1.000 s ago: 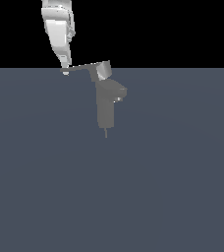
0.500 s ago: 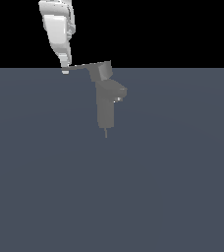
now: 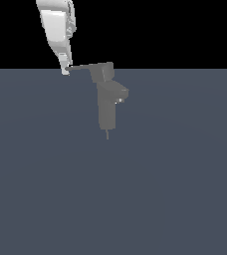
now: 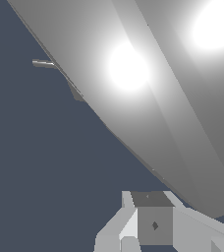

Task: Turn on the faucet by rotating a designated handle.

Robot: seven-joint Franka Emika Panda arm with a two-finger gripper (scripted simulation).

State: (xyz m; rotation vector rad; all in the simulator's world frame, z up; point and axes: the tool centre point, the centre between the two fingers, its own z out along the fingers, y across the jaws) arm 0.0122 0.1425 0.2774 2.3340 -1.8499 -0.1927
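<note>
In the exterior view the matte-grey faucet (image 3: 107,107) stands upright near the middle of the dark floor, its stubby spout pointing to the exterior view's right. The thin handle (image 3: 80,67) juts from the cap toward the exterior view's left. My gripper (image 3: 64,71) hangs from the white arm, its tip touching the far end of the handle. Its fingers look shut with nothing held. In the wrist view the handle (image 4: 148,98) fills most of the frame as a broad grey bar, very close, with my gripper (image 4: 153,226) against its edge.
A flat dark blue-grey floor (image 3: 175,189) spreads around the faucet. A thin grey pin (image 3: 107,134) sticks out beneath the faucet's column. Behind the floor's far edge there is only black background.
The cap and handle have turned slightly, the cap now showing a darker, wider face. My gripper has stayed at the handle's end, shifting only a little toward the exterior view's left.
</note>
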